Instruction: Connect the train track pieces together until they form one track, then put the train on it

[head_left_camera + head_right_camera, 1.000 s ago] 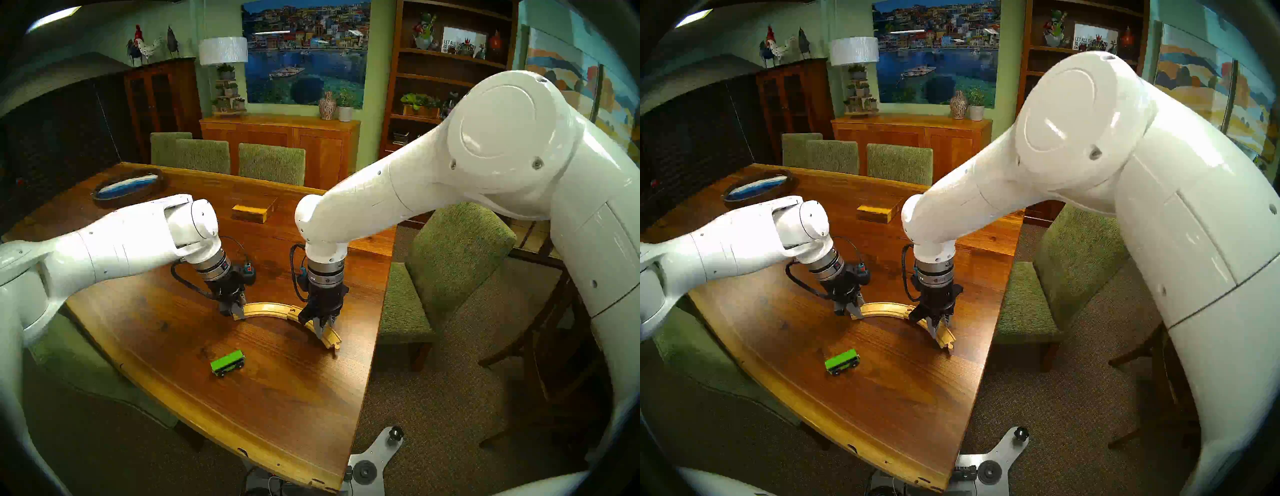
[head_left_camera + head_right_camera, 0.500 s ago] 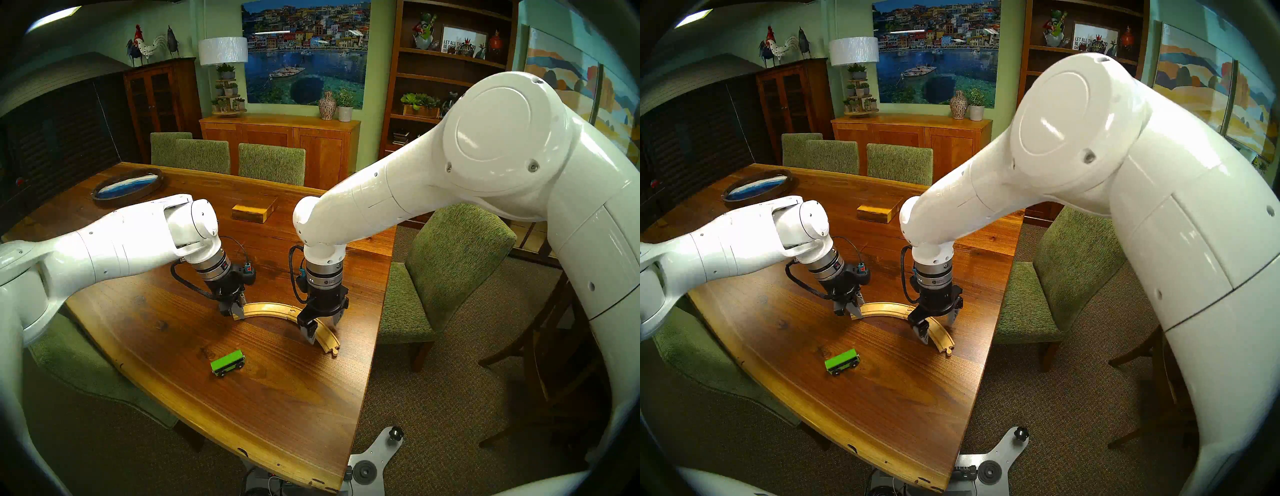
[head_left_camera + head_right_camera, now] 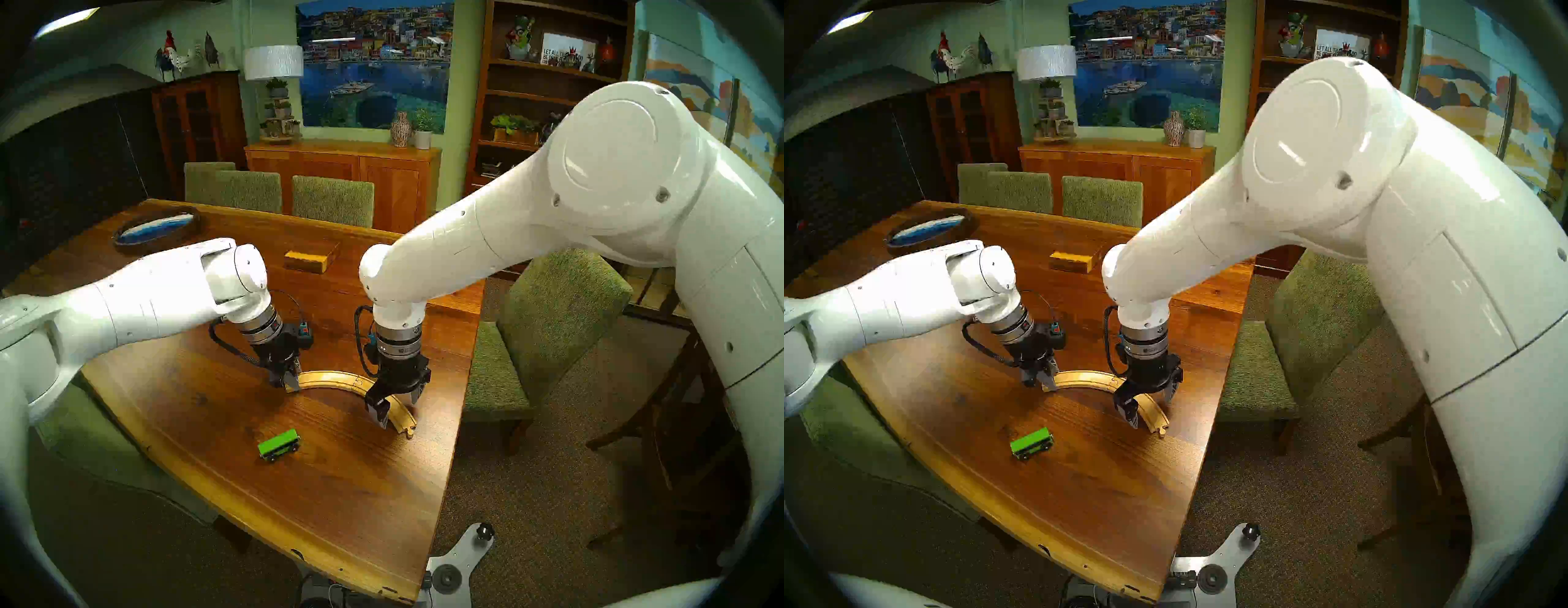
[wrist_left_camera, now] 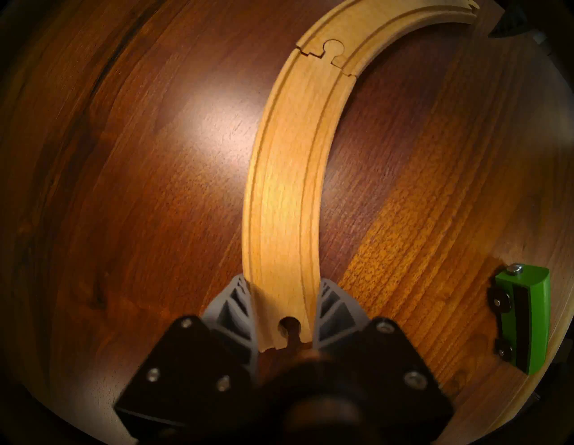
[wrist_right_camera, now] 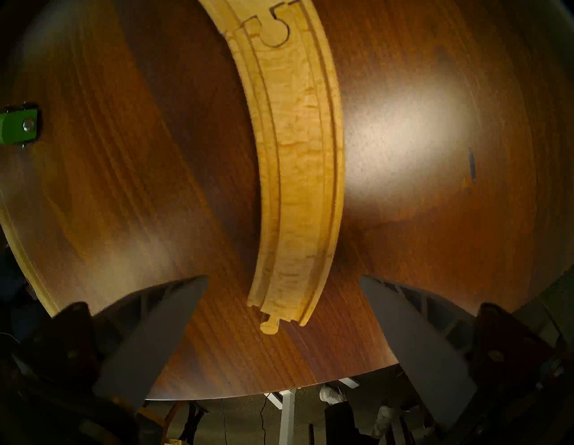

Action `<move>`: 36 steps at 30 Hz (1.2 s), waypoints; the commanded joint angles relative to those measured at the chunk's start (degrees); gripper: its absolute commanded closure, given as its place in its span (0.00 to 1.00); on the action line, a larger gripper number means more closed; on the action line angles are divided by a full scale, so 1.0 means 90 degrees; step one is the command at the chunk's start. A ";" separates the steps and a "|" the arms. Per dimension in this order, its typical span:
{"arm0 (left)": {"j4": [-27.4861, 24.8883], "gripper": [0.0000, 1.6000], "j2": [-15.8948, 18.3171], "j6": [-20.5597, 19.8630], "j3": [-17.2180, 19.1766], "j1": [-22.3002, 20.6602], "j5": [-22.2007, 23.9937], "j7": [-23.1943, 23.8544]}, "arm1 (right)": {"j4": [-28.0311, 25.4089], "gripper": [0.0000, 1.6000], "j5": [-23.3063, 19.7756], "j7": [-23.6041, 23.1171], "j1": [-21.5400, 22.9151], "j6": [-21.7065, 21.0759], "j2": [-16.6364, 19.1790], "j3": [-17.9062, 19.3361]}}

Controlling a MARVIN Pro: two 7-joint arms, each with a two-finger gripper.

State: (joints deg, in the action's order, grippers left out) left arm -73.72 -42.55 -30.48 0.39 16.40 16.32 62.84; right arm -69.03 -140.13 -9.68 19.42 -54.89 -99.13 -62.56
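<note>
left pincer (image 4: pixel 284 314) angled down, pinching track (image 4: pixel 289 174) end | right pincer (image 5: pixel 279 335) vertical, spread astride track

Pale wood and bright green on a dark striped table

The curved, grooved pale yellow wooden track (image 3: pixel 335 379) lies on the reddish-brown, dark-grained wooden table (image 3: pixel 212 407); nearer sits the bright green boxy toy train (image 3: pixel 278 444) with black wheels and dark windows.

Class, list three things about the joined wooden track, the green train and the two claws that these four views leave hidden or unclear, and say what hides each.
1. Head views: the track's hole end, behind the left claw.
2. Right wrist view: most of the train, cut off by the left edge.
3. Left wrist view: the track's far end, cut by the top edge.
</note>
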 commanded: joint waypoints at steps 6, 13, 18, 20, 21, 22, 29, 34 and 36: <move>0.0010 1.00 -0.0011 0.0003 0.0101 -0.0152 -0.0003 -0.0015 | -0.0511 0.00 -0.0183 0.0422 0.0906 0.0043 -0.0072 0.0205; 0.0006 1.00 -0.0007 -0.0013 0.0105 -0.0152 0.0008 -0.0010 | -0.0785 0.00 -0.0298 0.0610 0.1121 0.0197 -0.0110 0.0294; -0.0030 1.00 0.0032 -0.0013 0.0115 -0.0164 0.0026 0.0019 | -0.0885 0.00 -0.0327 0.0676 0.1151 0.0294 -0.0094 0.0301; -0.0046 1.00 0.0046 -0.0013 0.0118 -0.0169 0.0032 0.0026 | -0.0923 0.00 -0.0321 0.0694 0.1161 0.0332 -0.0080 0.0300; -0.0051 1.00 0.0050 -0.0013 0.0120 -0.0170 0.0034 0.0028 | -0.0949 0.00 -0.0323 0.0703 0.1171 0.0353 -0.0067 0.0298; -0.0057 1.00 0.0055 -0.0012 0.0121 -0.0171 0.0038 0.0032 | -0.0957 0.00 -0.0329 0.0711 0.1175 0.0361 -0.0066 0.0297; -0.0088 0.98 0.0071 -0.0035 0.0130 -0.0171 0.0068 0.0054 | -0.0996 0.00 -0.0356 0.0745 0.1196 0.0403 -0.0061 0.0296; -0.0120 0.44 0.0082 -0.0056 0.0151 -0.0199 0.0100 0.0106 | -0.1007 0.00 -0.0364 0.0756 0.1201 0.0416 -0.0060 0.0295; -0.0131 0.06 0.0088 -0.0064 0.0162 -0.0211 0.0114 0.0121 | -0.1009 0.00 -0.0365 0.0760 0.1202 0.0419 -0.0059 0.0296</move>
State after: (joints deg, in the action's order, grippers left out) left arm -74.64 -41.72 -30.84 0.38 16.48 16.85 63.54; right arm -78.46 -143.57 -2.81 28.29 -50.68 -100.29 -60.10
